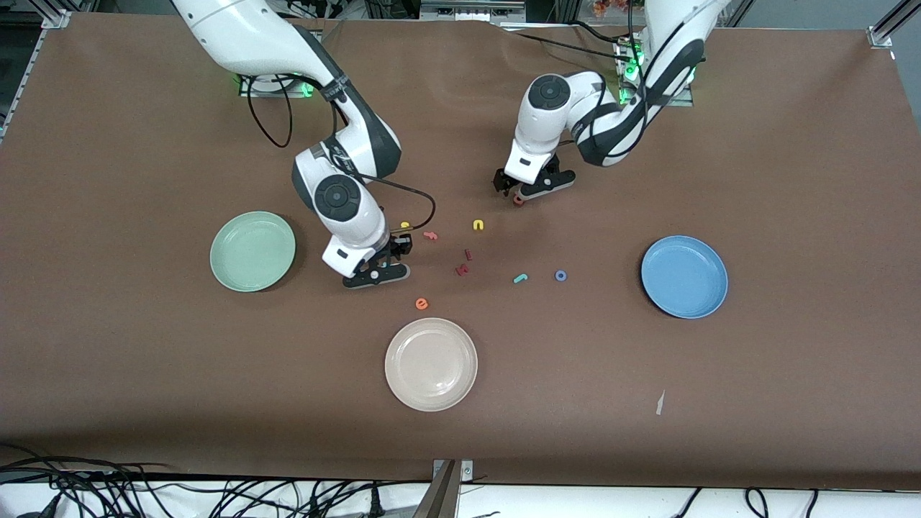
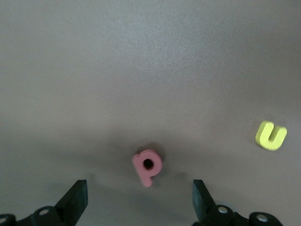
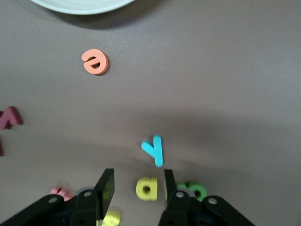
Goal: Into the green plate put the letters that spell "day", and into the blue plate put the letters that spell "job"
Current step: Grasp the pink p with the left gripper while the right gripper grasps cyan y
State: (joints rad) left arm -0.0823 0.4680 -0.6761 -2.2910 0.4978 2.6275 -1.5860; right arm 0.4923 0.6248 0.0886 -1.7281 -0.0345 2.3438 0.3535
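Note:
My right gripper (image 1: 388, 260) is low over the table beside the green plate (image 1: 216, 252). In the right wrist view its jaws (image 3: 139, 183) stand open on either side of the yellow "a" (image 3: 146, 188), with gaps showing. The teal "y" (image 3: 154, 149) and green "d" (image 3: 195, 190) lie close by; the arm hides all three in the front view. My left gripper (image 1: 523, 191) is open over the pinkish "b" (image 2: 147, 165), which lies just ahead of its fingers (image 2: 77, 200). The teal "j" (image 1: 520, 278) and blue "o" (image 1: 560, 275) lie toward the blue plate (image 1: 647, 273).
A cream-white plate (image 1: 392, 363) sits nearest the front camera, an orange "e" (image 1: 422, 303) just above it. A yellow "u" (image 1: 478, 225), a yellow "s" (image 1: 405, 225), a pink piece (image 1: 430, 235) and dark red pieces (image 1: 462, 270) are scattered mid-table.

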